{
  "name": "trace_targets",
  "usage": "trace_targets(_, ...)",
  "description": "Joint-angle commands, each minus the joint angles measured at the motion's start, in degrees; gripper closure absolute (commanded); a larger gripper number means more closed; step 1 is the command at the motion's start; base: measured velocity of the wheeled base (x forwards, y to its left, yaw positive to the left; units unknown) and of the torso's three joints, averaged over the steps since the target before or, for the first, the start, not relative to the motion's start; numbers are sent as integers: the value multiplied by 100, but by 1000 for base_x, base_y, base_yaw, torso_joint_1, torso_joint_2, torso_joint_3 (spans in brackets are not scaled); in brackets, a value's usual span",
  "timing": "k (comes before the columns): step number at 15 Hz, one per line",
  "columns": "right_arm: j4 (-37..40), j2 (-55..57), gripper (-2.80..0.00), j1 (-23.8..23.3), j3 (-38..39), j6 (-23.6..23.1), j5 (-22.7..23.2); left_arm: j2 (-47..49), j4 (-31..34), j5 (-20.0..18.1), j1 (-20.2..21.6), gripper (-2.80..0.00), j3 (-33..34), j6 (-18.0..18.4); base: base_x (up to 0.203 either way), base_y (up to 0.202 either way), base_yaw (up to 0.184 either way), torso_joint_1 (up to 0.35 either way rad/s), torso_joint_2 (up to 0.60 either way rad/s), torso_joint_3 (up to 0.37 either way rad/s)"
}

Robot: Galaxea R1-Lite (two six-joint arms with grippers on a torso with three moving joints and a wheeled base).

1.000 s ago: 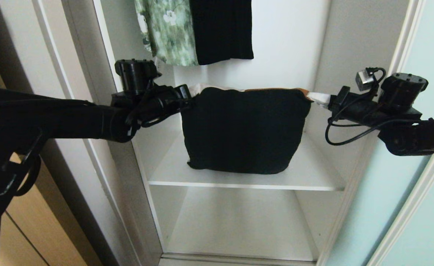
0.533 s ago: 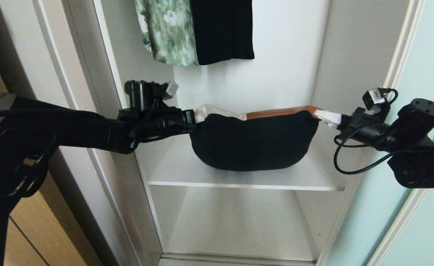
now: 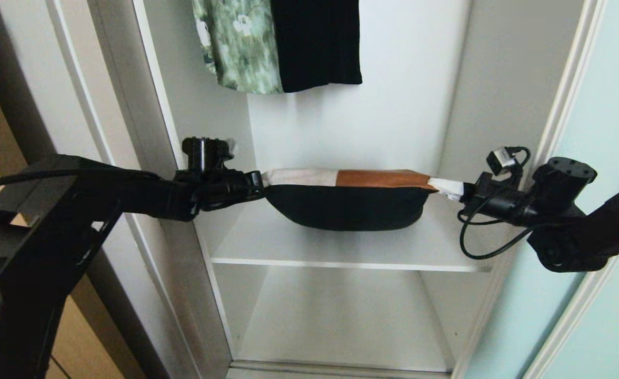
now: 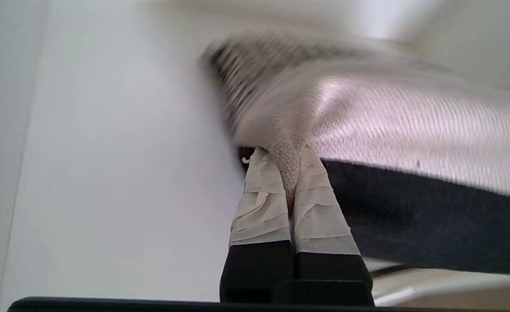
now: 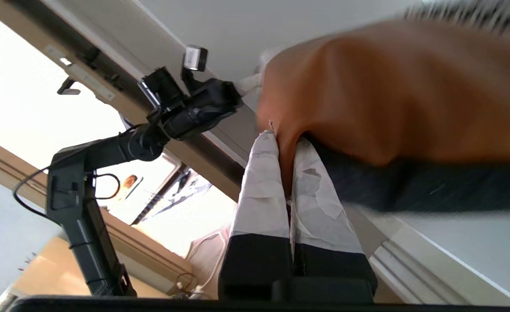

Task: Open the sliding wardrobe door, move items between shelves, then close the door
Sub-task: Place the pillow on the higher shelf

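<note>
From the head, the cushion [image 3: 343, 202] hung just above the shelf [image 3: 341, 247], below the clothes [image 3: 278, 42], door [image 3: 604, 158] to its right. Left wrist: left gripper [image 4: 281, 156] pinched its off-white corner. Right wrist: right gripper [image 5: 283, 141] clamped its orange corner.

2 black arms, looping black cables; each hand [image 4: 287, 156] has white-taped fingers [image 5: 259, 190].

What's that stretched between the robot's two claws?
A cushion, black underneath, white and orange on top. The left gripper pinches one corner, the right gripper the other, above a white shelf. The head view shows it.
</note>
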Motion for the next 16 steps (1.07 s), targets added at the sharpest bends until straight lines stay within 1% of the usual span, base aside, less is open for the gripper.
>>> trace_targets(1, 581, 418, 0, -19, -642, 30, -1, 314, 334, 210, 12, 0, -142, -242, 0, 0, 0, 0, 0, 0)
trace_targets(4, 1625, 777, 0, -20, -1658, 25, -64, 285, 645, 193, -196, 0, -165, -291, 0, 0, 0, 0, 0, 0)
trace_targets(8, 3179, 1526, 0, 40, -3337, 21, -482, 577, 787, 229, -478, 0, -203, -332, 0, 0, 0, 0, 0, 0)
trace_targets(9, 3620, 1727, 0, 70, -3757, 17, -635, 591, 792, 222, -478, 0, -265, -345, 0, 0, 0, 0, 0, 0)
trace_targets(11, 4222, 2091, 0, 100, -4383, 2, -827, 714, 905, 227, -475, 0, -695, -424, 0, 0, 0, 0, 0, 0)
trace_targets(13, 4413, 2048, 0, 139, -4326, -11, -880, 740, 1163, 236, -412, 0, -1043, -834, 0, 0, 0, 0, 0, 0)
trace_targets(14, 4459, 1966, 0, 189, -4158, -12, -881, 677, 1175, 237, -329, 0, -1041, -886, 0, 0, 0, 0, 0, 0)
trace_targets(16, 4452, 1617, 0, 366, -3591, -48, -903, 588, 1164, 237, -258, 0, -931, -894, 0, 0, 0, 0, 0, 0)
